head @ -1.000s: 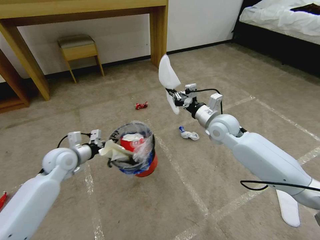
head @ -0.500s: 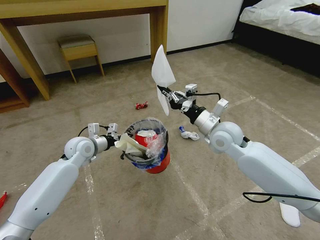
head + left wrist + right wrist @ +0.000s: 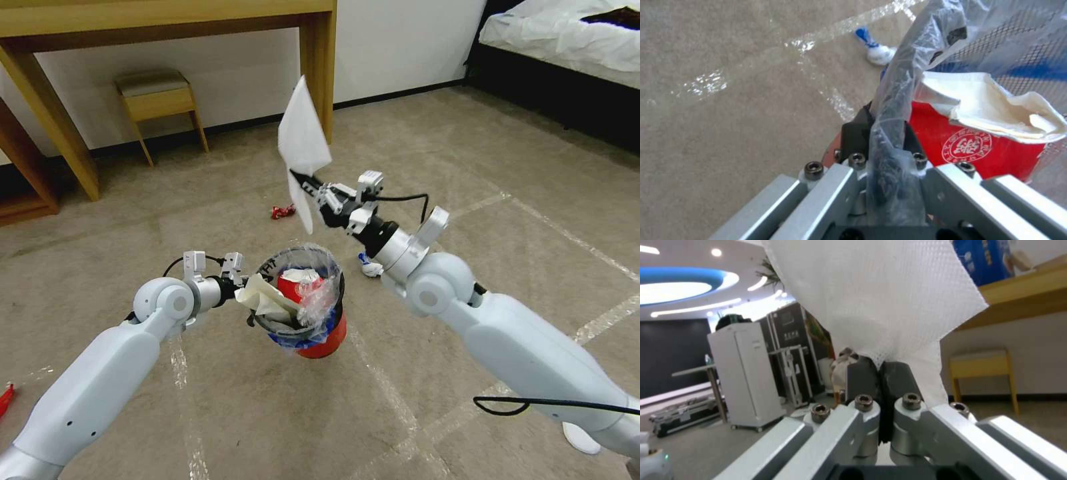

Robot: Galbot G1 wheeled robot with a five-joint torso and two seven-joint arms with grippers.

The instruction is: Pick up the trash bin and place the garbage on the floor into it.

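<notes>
We logged the left gripper (image 3: 882,133), fingers (image 3: 853,133) clamped on the trash bin (image 3: 896,100) rim and clear liner. Within: a red carton (image 3: 978,150) under crumpled white paper (image 3: 996,106). On the carpet floor (image 3: 729,116) beyond: one blue-and-white tissue (image 3: 876,50).

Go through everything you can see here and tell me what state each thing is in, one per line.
left gripper: shut on the trash bin's rim
trash bin: held upright, partly filled
right gripper: shut on a white slipper sole
white slipper sole: held up, above and behind the bin
red wrapper: crumpled, on the floor
blue-white tissue: crumpled, on the floor
</notes>
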